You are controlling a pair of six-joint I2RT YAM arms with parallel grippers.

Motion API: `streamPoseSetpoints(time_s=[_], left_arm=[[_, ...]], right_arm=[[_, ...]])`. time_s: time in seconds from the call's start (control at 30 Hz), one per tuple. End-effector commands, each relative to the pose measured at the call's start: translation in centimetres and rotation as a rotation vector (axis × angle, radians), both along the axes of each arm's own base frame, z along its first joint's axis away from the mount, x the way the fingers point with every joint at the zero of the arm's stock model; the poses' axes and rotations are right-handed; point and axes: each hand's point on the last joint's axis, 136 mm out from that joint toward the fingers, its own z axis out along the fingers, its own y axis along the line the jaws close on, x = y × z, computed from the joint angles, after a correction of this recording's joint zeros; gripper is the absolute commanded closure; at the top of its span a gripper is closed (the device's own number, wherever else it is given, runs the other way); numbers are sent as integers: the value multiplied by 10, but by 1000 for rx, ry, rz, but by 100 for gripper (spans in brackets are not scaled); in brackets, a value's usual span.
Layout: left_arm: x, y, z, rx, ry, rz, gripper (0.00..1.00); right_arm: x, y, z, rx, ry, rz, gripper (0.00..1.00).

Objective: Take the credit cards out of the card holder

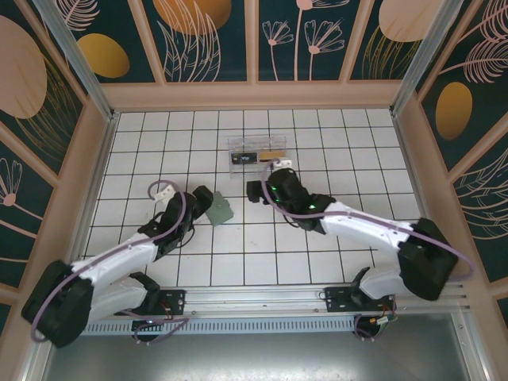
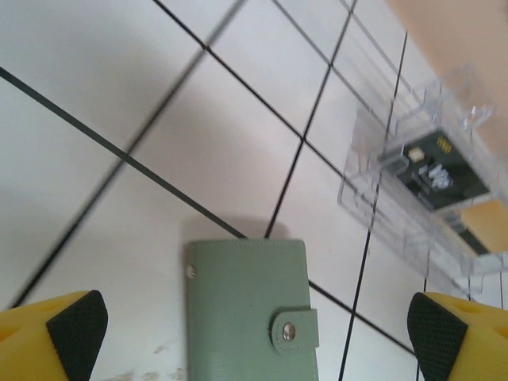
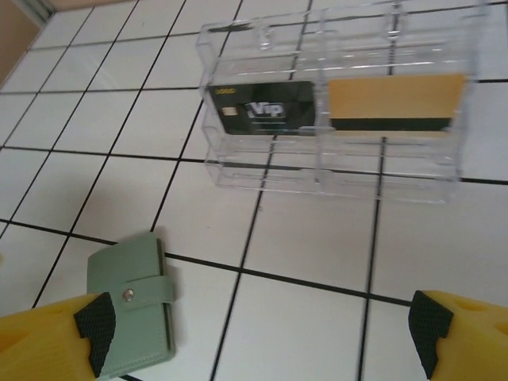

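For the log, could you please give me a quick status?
Both open, empty: left claw, right claw. In clear holder: black card, gold card. Nearby, green wallet snapped shut; holder unobstructed.

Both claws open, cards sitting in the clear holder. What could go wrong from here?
1. The clear holder stands loose on the tiles, so pulling the black card or the gold card may drag or tip it.
2. The left claw hangs open over the closed green wallet. Closing there would likely grab only air, not a card.
3. The cards sit side by side, so the wide-open right claw could catch both.
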Motion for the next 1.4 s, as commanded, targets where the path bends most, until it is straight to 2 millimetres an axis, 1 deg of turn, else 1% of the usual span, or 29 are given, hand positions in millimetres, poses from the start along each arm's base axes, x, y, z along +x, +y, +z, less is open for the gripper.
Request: streamPoseSetpoints(time_s=[0.0, 0.03, 0.07, 0.1, 0.13, 0.17, 0.27, 0.37, 0.47, 0.6, 0.73, 0.83, 1.07, 1.1, 1.23, 1.27, 1.33, 1.37], left_arm=[[-24, 41, -7, 93, 44, 128, 1], [-29, 47, -6, 89, 36, 145, 1], [-35, 52, -6, 82, 27, 157, 1], [-39, 55, -5, 74, 18, 161, 2], [-43, 58, -5, 65, 6, 163, 1], [-47, 62, -4, 59, -4, 169, 1], [-54, 69, -1, 51, -32, 178, 2], [-56, 70, 2, 49, -50, 166, 1], [-56, 70, 1, 58, -48, 161, 1], [-56, 70, -1, 73, -38, 159, 1], [-55, 67, -1, 73, -33, 145, 1], [-55, 67, -2, 71, -32, 140, 1], [-55, 66, -5, 67, -30, 144, 1], [-55, 66, -5, 67, -31, 145, 1], [-53, 65, -5, 74, -26, 136, 1], [-53, 64, -5, 74, -25, 132, 1], [-52, 62, -4, 76, -24, 120, 2], [-52, 61, -4, 79, -23, 116, 1]], right_arm=[[6, 26, -2, -91, -26, 64, 12], [5, 40, -9, -112, -12, 114, 20], [4, 52, -18, -141, 5, 153, 26], [4, 61, -23, -163, 14, 176, 30], [3, 71, -32, -196, 22, 209, 36], [2, 80, -40, -228, 29, 233, 40], [-2, 100, -59, -299, 28, 294, 45], [-7, 118, -75, -340, 46, 360, 51], [-12, 133, -90, -378, 58, 399, 52], [-16, 147, -102, -410, 55, 432, 53], [-14, 155, -113, -440, 58, 444, 57], [-12, 156, -121, -462, 66, 448, 60], [-16, 148, -138, -502, 90, 458, 57], [-17, 147, -140, -508, 94, 458, 60], [-18, 145, -142, -502, 105, 452, 84], [-18, 146, -141, -497, 106, 451, 87], [-18, 148, -137, -482, 105, 454, 99], [-18, 148, -136, -477, 103, 453, 100]])
